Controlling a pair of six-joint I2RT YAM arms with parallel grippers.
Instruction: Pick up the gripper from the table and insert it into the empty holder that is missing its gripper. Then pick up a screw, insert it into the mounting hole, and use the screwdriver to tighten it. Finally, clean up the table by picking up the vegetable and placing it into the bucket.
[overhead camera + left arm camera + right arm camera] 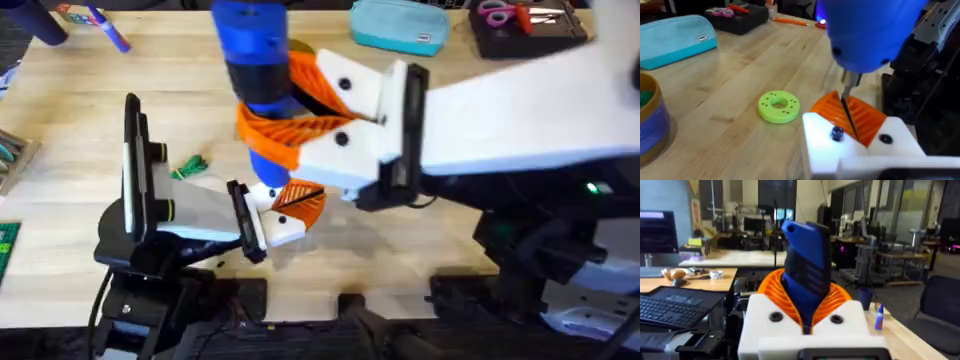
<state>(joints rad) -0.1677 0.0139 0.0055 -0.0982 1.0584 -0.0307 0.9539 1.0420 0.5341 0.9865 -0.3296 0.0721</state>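
Note:
My right gripper [275,135] is shut on the screwdriver [255,50], a thick blue cylinder standing upright between its orange fingers [840,300]. The screwdriver's [870,30] thin bit comes down onto the gripper [860,117], an orange ribbed finger seated in the holder [855,147]. The holder is a white block with two black screws [836,132] on my left arm's end. From overhead the gripper [300,203] sticks out of the holder [262,228], where my left gripper [285,212] is. The vegetable [190,166] lies on the table left of it. A blue bucket [650,130] with a gold rim stands nearby.
A green ring [778,106] lies on the wood beside the holder. A teal pouch [400,28] and a black tray [525,25] with scissors sit at the back. A blue marker [105,28] lies at the back left.

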